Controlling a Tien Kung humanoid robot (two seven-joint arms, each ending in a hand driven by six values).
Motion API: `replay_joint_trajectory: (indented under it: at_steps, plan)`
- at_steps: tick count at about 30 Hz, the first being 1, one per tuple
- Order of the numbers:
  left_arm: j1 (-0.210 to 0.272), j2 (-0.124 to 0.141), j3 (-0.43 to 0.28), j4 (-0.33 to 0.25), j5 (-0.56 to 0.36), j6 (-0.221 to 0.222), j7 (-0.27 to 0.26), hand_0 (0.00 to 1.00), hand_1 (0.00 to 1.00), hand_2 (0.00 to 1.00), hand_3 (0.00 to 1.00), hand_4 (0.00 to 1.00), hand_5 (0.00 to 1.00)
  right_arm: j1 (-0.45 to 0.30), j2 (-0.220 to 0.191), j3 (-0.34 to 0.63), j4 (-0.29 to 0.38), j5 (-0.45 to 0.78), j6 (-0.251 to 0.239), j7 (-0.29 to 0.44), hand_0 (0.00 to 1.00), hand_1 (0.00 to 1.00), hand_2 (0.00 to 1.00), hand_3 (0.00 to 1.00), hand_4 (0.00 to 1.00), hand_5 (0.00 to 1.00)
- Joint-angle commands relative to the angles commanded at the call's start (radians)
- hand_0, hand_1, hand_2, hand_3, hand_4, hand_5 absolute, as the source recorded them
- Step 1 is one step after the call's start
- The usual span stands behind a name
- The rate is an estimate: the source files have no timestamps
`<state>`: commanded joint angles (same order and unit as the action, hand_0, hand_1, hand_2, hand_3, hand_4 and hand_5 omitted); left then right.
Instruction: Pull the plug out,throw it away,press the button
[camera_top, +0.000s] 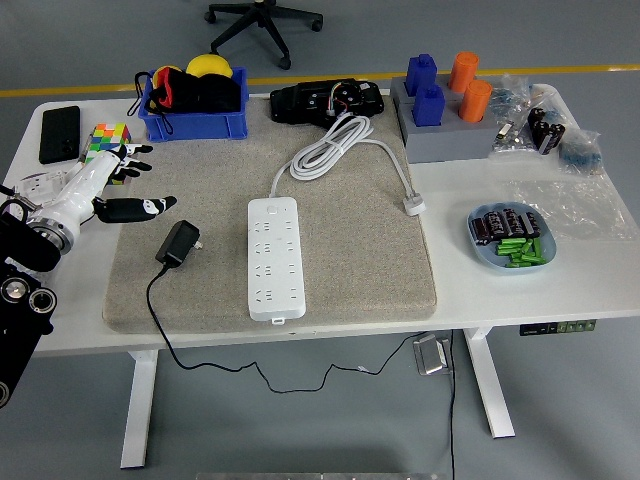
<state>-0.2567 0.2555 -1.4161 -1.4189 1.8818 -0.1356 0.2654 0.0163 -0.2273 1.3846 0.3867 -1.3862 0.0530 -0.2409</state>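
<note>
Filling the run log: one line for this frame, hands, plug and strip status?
left hand: open, at mat's left edge, holds nothing | right hand: not in view | black plug: unplugged, lying on mat left of power strip | button: not yet pressed

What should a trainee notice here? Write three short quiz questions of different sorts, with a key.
1. True or false: the black adapter is plugged into the white power strip.
2. Which hand is in view? A) left B) right C) both
3. Fill in: the adapter lies on the grey ____.

Key:
1. False; it lies loose, left of the strip.
2. A; the left hand hovers with its fingers spread, holding nothing.
3. mat
</note>
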Motion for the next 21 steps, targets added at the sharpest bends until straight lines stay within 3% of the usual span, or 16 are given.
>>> replay_joint_trajectory:
  at_steps: [16, 21]
  plan:
    - [-0.007, 0.003, -0.027, 0.0, 0.004, 0.001, 0.003, 0.771, 0.754, 0.749, 0.896, 0.834, 0.253, 0.012, -0.005, -0.016, 0.0, 0.004, 0.001, 0.0, 0.75, 0.701, 0.709, 0.724, 0.773, 0.637]
    - [-0.016, 0.018, -0.015, 0.006, 0.0, -0.001, 0.004, 0.771, 0.754, 0.749, 0.896, 0.834, 0.253, 0.019, -0.018, -0.025, -0.002, 0.005, 0.0, 0.0, 0.75, 0.701, 0.709, 0.724, 0.773, 0.637]
